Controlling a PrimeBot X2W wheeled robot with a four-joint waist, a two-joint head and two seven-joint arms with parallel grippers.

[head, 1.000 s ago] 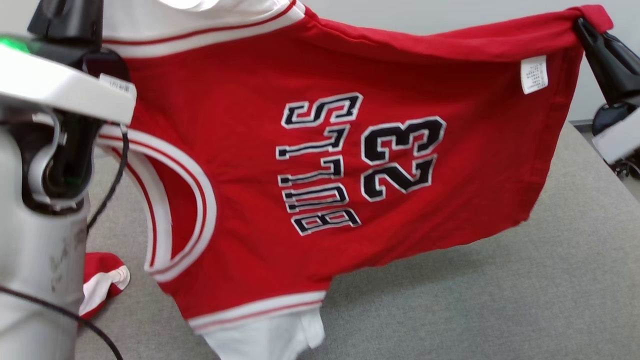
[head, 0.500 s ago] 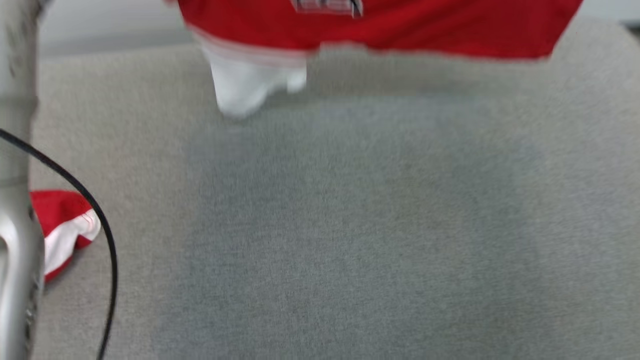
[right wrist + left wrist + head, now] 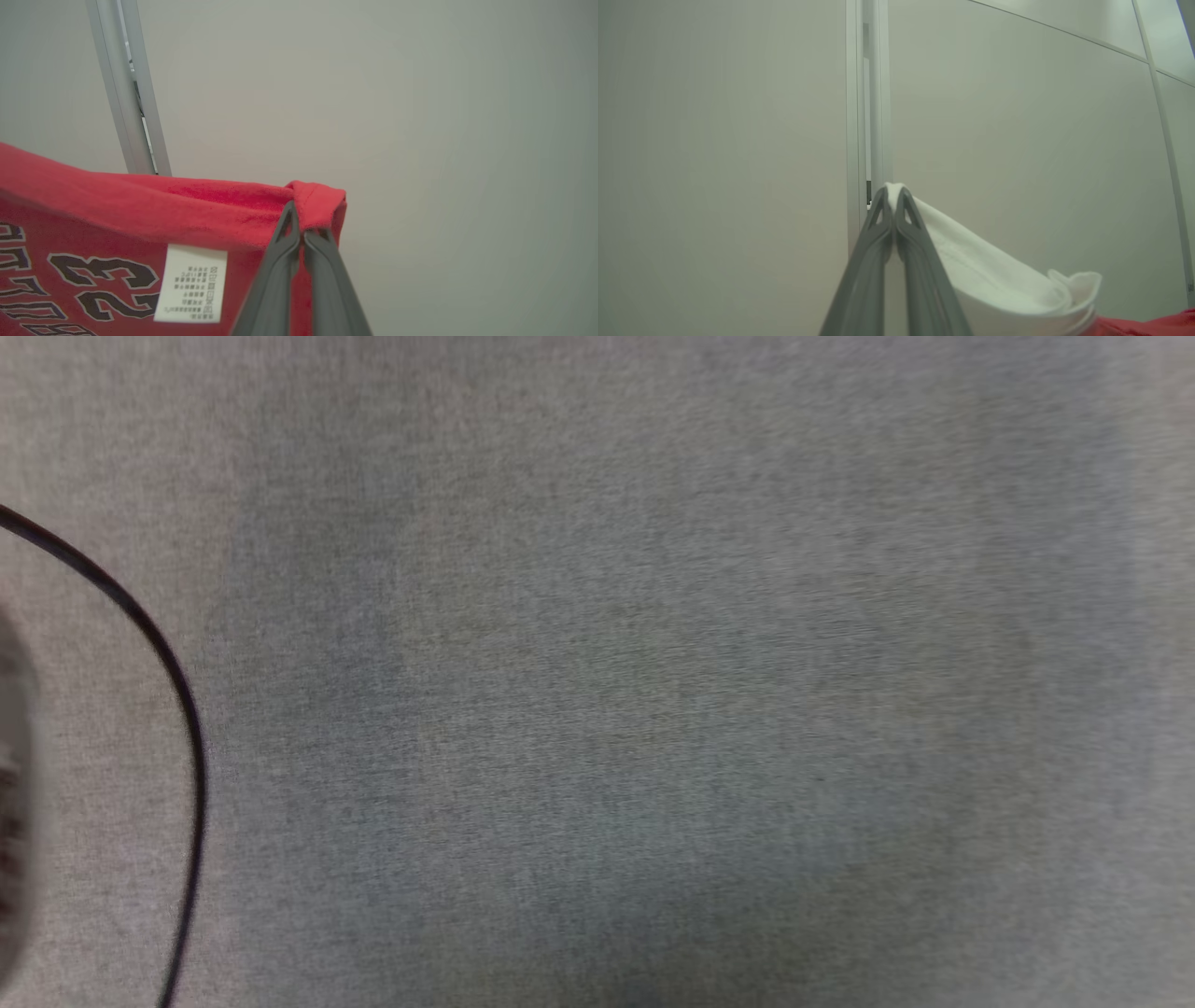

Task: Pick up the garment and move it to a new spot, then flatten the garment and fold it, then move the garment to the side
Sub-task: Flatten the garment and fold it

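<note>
Hanging garment (image 3: 140, 210) lengthwise between jaws, hem at right.

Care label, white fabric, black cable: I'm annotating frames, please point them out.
care label (image 3: 190, 283), right wrist view, centre of the tag
white fabric (image 3: 994, 289), left wrist view, draped middle
black cable (image 3: 199, 775), head view, its curve

Red fabric basketball jersey with white trim (image 3: 93, 205), held up in the air.
On the right, its bunched red hem corner is pinched in the closed right gripper (image 3: 299, 218). From there the cloth spreads toward the left and hangs down, showing a black "23" with white outline and a white care label (image 3: 191, 283). On the left, a white folded edge (image 3: 994, 280) is pinched in the closed left gripper (image 3: 892, 193).
</note>
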